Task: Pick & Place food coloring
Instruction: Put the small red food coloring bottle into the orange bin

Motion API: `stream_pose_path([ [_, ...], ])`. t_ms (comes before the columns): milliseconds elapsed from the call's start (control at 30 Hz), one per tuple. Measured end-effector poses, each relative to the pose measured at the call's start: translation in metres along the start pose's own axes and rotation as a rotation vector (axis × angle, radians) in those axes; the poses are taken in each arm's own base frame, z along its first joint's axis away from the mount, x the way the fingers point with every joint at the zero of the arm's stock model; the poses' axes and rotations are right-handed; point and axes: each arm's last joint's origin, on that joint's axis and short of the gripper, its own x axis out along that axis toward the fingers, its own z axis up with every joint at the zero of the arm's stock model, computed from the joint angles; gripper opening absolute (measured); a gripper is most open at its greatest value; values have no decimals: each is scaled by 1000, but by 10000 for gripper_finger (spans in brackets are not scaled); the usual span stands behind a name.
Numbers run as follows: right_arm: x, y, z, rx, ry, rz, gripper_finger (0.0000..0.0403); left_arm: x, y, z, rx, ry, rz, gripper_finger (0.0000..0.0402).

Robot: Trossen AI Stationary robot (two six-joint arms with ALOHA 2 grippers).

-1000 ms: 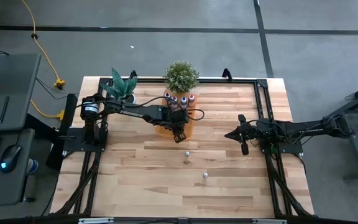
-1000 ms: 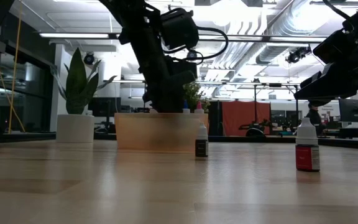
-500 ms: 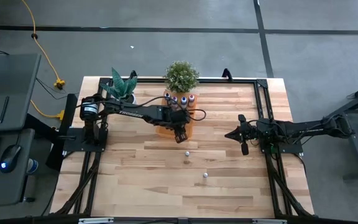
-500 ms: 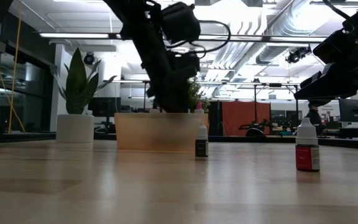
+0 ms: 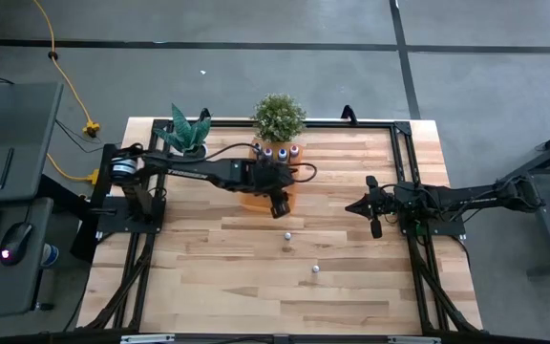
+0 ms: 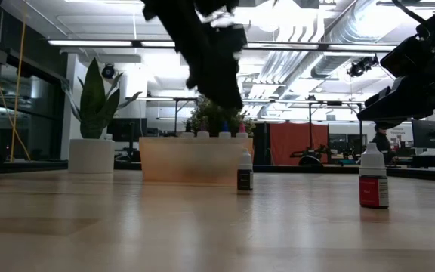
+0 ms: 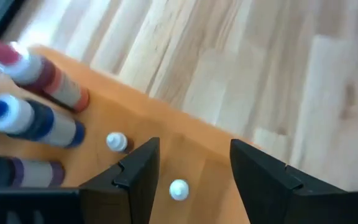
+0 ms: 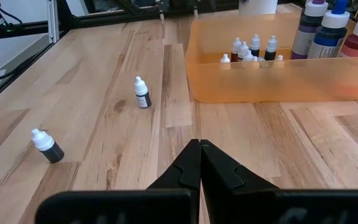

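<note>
Above the orange tray, left gripper jaws open, empty; two bottles remain on worktop. Risk: knocking tray bottles when moving. Right gripper jaws closed, parked.

From above, the left arm covers most of the orange tray at upper centre, so the bottles inside can't be counted. In the left wrist view, three big bottles run off the left edge, blurred. Low down, the left gripper is a dark smear, cut off at the top.
</note>
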Motion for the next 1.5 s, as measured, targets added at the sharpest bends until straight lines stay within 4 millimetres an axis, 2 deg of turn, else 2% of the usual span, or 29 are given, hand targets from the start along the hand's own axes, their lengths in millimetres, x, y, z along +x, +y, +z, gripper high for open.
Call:
stream_pose_path([
  [367,0,0,0,0,-2,0,0,-66,-23,12,132,-156,-193,189],
  [667,0,0,0,0,-3,0,0,-83,-57,4,415,-186,-473,189],
  [800,0,0,0,0,-3,0,0,-83,-70,-1,466,-163,-511,189],
  [933,0,0,0,0,-4,0,0,-79,-81,6,486,-101,-504,189],
  [1167,1,0,-1,0,7,-1,0,-54,-108,27,516,15,-462,189],
  [1233,1,0,-1,0,10,-1,0,-44,-117,26,534,63,-465,189],
  [1300,1,0,-1,0,15,-1,0,-33,-128,29,545,36,-473,189],
  [1367,1,0,-1,0,16,-2,0,-23,-136,24,562,82,-476,189],
  [1500,1,0,-1,0,19,-2,0,-7,-149,21,590,64,-487,189],
])
